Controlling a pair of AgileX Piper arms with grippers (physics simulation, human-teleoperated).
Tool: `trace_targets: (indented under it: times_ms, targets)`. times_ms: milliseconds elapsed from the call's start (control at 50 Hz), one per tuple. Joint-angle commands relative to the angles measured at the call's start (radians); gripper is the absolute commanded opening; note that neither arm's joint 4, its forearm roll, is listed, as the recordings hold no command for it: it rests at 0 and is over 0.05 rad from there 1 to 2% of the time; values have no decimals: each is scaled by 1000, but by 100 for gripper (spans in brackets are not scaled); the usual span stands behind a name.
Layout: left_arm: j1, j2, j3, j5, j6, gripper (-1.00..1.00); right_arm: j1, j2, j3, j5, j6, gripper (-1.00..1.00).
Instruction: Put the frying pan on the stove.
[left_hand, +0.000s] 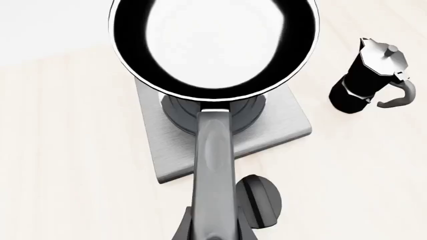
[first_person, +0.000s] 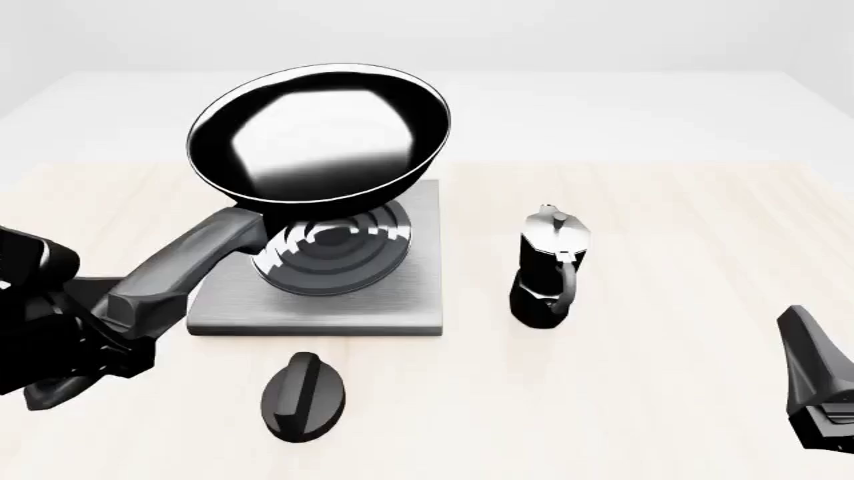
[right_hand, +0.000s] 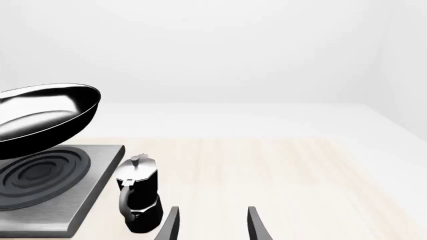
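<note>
A pale wooden table (first_person: 667, 400) runs back to a plain white wall, and nearly everything sits in its middle. The left gripper (first_person: 114, 325) has the frying pan (first_person: 318, 130) by the end of its long grey handle, clamped tight round it, and the pan hangs in the air above the stove (first_person: 320, 300), clearly off the plate: from the right wrist view there is open space between the pan's underside and the silver rings. The pan is tilted, its far rim higher than the handle side, and its bowl seems to sit over the rings and a little beyond them toward the back.

To my eye this is the lowering step: the carry is done and only the set-down is left. The next move calls for levelling the pan, drawing it back slightly if it does overhang the far edge, then bringing it straight down until its base rests on the rings, and only then letting go of the handle.

The moka pot (first_person: 547, 268) stands upright just beside the stove on its right, apart from it, and a sideways swing could tip it. The black oval knob (first_person: 303, 396) lies on the table in front of the stove, to the right of the handle's line. The right gripper (right_hand: 210, 225) waits well apart at the right, its fingers spread and holding nothing.
</note>
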Motion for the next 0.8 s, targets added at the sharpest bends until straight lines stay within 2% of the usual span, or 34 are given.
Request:
trace_targets:
  times_ms: [20,60,100,300,800]
  targets:
    - [0,-31,3,-18,17,-100,0,0,0,0,0,100]
    - [-14,-39,0,-13,-4,-100,0,0,0,0,0,100]
    - [1,-33,13,-23,21,-100,0,0,0,0,0,100]
    - [17,-44,44,-29,32,-100,0,0,0,0,0,100]
    - [23,-68,114,-38,27,-100,0,0,0,0,0,100]
